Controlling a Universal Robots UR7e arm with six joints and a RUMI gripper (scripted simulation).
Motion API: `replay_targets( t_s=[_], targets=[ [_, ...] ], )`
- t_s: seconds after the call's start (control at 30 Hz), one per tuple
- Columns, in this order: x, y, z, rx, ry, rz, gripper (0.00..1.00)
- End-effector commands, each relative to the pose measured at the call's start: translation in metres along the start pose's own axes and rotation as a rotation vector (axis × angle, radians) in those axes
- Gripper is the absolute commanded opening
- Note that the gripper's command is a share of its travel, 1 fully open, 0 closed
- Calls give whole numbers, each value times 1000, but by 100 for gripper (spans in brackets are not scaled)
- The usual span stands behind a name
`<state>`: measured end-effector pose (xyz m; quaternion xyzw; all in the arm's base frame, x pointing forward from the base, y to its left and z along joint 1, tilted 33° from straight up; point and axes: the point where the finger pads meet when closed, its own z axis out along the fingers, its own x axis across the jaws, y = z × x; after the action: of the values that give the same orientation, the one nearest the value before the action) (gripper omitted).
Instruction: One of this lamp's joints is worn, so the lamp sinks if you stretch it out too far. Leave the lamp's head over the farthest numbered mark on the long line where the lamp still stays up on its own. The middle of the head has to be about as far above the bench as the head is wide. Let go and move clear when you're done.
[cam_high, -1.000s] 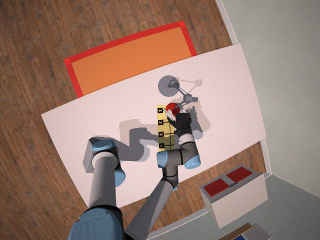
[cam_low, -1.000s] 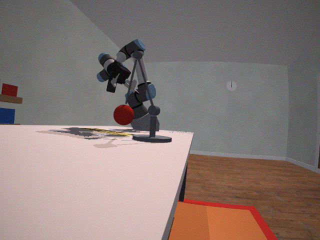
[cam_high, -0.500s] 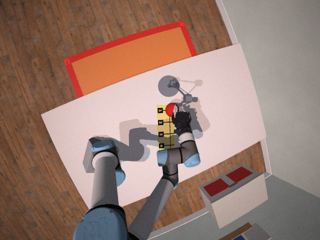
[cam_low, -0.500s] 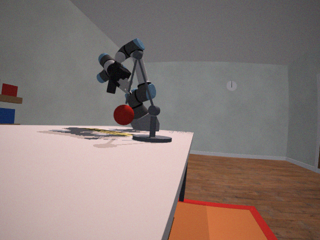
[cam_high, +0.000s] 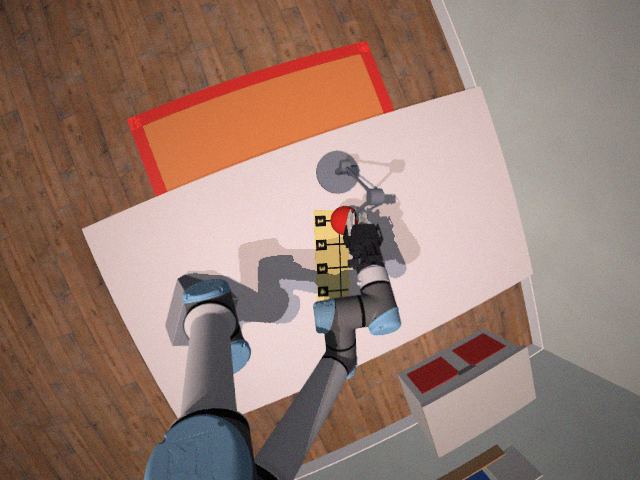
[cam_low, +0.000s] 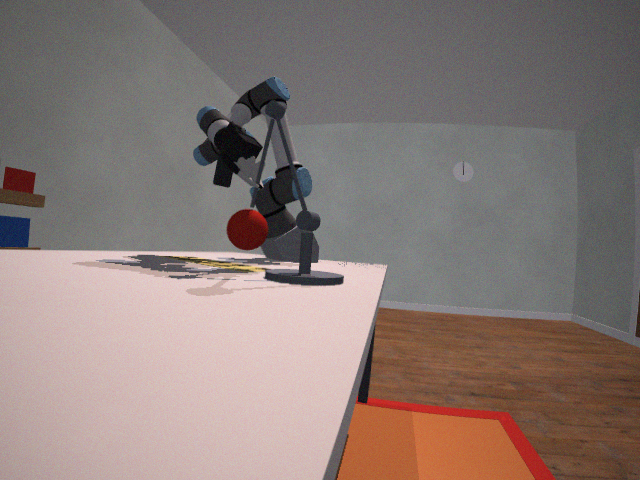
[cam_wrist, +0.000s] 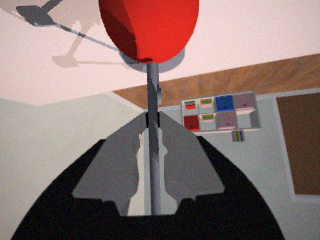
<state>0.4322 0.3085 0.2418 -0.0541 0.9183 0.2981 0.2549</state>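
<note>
The lamp has a round grey base (cam_high: 334, 171) on the bench, thin grey arms with joints, and a red ball-shaped head (cam_high: 342, 219). In the overhead view the head hangs over the far end of the yellow marked strip (cam_high: 331, 254), beside its first numbered mark. In the side view the head (cam_low: 247, 229) floats a little above the bench, near the base (cam_low: 303, 276). My gripper (cam_wrist: 153, 113) is shut on the lamp's thin grey rod (cam_wrist: 154, 150) just behind the head (cam_wrist: 148, 27). The gripper also shows in the overhead view (cam_high: 356, 225) and the side view (cam_low: 247, 180).
My own arm (cam_high: 356, 310) covers the near end of the strip. An orange mat with a red border (cam_high: 258, 113) lies on the floor beyond the bench. A white cabinet with red panels (cam_high: 465, 382) stands off the bench's near right corner.
</note>
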Motion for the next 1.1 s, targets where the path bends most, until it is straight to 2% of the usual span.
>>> replay_targets(
  t_s=[0.0, 0.33, 1.07],
  targets=[
    [0, 1, 0, -1, -1, -1, 0],
    [0, 1, 0, -1, -1, -1, 0],
    [0, -32, -31, -2, -5, 1, 0]
  ],
)
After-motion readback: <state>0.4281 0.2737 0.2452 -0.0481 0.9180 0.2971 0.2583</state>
